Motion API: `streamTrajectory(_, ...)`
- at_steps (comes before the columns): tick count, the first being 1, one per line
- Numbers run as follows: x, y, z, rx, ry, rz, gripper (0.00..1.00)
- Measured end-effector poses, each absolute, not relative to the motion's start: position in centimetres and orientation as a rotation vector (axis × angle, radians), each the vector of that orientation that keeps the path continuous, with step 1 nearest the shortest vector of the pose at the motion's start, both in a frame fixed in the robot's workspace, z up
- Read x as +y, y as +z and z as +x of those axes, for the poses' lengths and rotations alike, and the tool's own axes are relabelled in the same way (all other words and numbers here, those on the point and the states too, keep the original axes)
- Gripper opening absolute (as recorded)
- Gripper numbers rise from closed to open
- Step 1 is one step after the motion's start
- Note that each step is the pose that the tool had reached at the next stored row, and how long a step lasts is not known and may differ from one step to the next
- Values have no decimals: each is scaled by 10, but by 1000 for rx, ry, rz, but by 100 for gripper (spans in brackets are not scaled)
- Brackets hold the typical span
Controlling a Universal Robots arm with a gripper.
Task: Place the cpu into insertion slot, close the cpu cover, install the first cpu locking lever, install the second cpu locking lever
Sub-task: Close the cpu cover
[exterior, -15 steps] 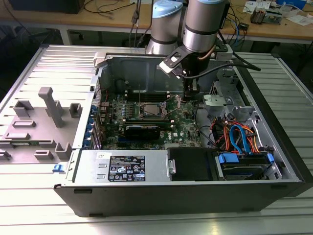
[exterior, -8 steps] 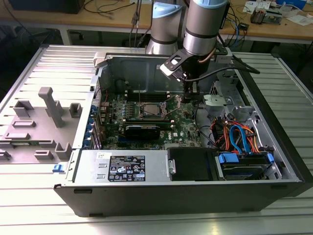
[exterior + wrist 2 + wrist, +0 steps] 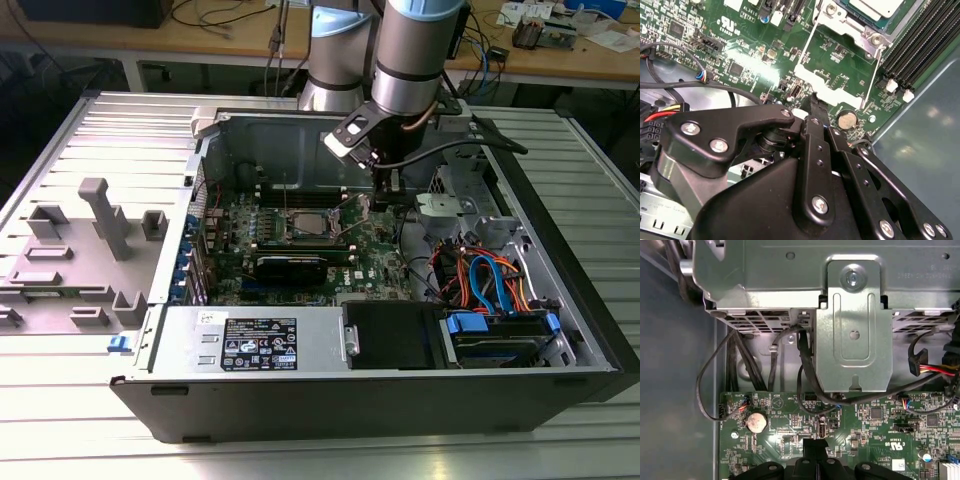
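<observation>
The cpu [image 3: 877, 6] lies with its silver top up in the insertion slot [image 3: 840, 17] on the green board; in the exterior view it is the grey square [image 3: 308, 227] mid-board. The cpu cover [image 3: 827, 85] stands open, tilted back from the slot toward my gripper, with green board showing through its window. My gripper [image 3: 813, 100] is shut with nothing seen between its fingers, its tip just at the cover's free silver edge. In the exterior view the gripper [image 3: 385, 200] hangs low over the board to the right of the slot. In the first wrist view the gripper [image 3: 815, 442] points at the board.
A metal drive bracket [image 3: 852, 330] and black cables [image 3: 805, 365] lie just beyond the board's edge. A coin cell [image 3: 846, 120] sits beside the fingers, memory slots [image 3: 920, 35] flank the socket. A long black card [image 3: 290, 268], coloured cables [image 3: 480, 275] and case walls close in.
</observation>
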State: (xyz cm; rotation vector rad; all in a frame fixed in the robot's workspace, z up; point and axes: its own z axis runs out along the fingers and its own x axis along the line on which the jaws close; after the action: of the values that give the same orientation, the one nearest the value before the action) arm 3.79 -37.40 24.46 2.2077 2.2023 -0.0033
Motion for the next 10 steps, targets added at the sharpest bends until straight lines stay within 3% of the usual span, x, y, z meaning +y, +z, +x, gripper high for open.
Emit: streamTrajectory(10, -374, 245, 35, 2202, -3, 2208, 11)
